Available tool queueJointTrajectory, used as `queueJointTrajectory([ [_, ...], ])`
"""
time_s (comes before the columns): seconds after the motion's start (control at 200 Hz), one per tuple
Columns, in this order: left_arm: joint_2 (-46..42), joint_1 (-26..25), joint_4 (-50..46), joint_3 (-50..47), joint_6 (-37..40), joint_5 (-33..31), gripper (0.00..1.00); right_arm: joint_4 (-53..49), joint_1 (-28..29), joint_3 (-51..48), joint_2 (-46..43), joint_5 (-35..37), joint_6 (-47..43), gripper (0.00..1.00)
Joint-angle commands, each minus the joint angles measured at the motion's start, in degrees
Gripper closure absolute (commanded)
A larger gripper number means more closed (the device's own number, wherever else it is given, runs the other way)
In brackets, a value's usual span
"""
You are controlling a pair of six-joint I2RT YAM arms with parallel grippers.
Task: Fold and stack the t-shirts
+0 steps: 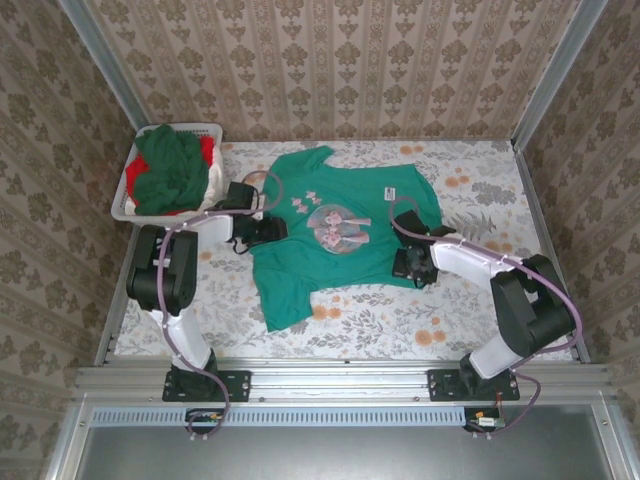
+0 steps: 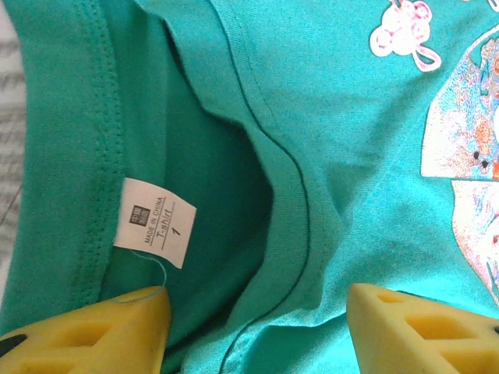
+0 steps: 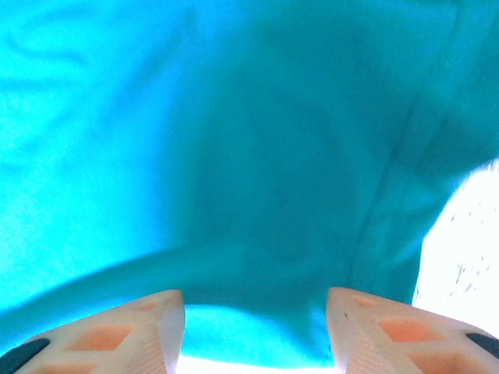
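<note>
Surroundings: white slatted basket [image 1: 124, 196] at the far-left corner of the surface [image 1: 400, 322], holding a dark green shirt [image 1: 170, 165] heaped over a red shirt [image 1: 207, 150]. Damask-patterned walls [image 1: 330, 60] close off three sides.
In the way: nothing lies on the spread shirt but the two sets of fingers. The basket sits just beside the left arm [image 1: 165, 270].
Task item: teal t-shirt [image 1: 300, 270] lies print-up near mid-surface, neck toward the left side and bottom edge toward the right. One sleeve points to the far edge, the other to the near edge.
Materials: soft knit cloth with a ribbed, stitched collar [image 2: 292, 210]. A white woven neck label [image 2: 153, 222] sits inside the back of the neck. The round pink-grey chest print [image 1: 338, 228] looks slightly glossy. The surface cover is floral.
Left arm pose: elbow raised, forearm reaching inward, wrist low over the neck opening.
Left fingers [image 2: 86, 335]: yellow and wedge-shaped, spread wide either side of the collar, clamping nothing.
Right arm [image 1: 525, 300] pose: bent and reaching inward to the shirt's bottom edge.
Right fingers [image 3: 117, 335]: parted, with the hem [image 3: 249, 327] lying between them, not pinched.
</note>
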Motion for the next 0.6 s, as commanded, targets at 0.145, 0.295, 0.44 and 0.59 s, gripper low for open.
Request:
queueJointTrajectory([
  [0.145,-13.09,-1.21,-5.3,-9.09,-2.07,-4.97,0.25,0.0,0.36,-9.01,-6.44,2.25,3.85,0.47],
  [0.295,-25.27,-2.77,-7.13,-14.84,-3.77,-8.39,0.0,-0.89,0.49,-12.08,-11.45,2.22,4.48,0.48],
  [0.44,-36.65,-11.15,-10.35,-20.31,-5.92,-14.56,0.0,-2.89,0.54,-12.59,-16.71,2.51,5.33,0.49],
  [0.59,-43.56,-22.19,-13.7,-28.11,-12.27,-21.49,0.0,-2.17,0.39,-13.45,-19.01,3.75,6.49,0.5],
])
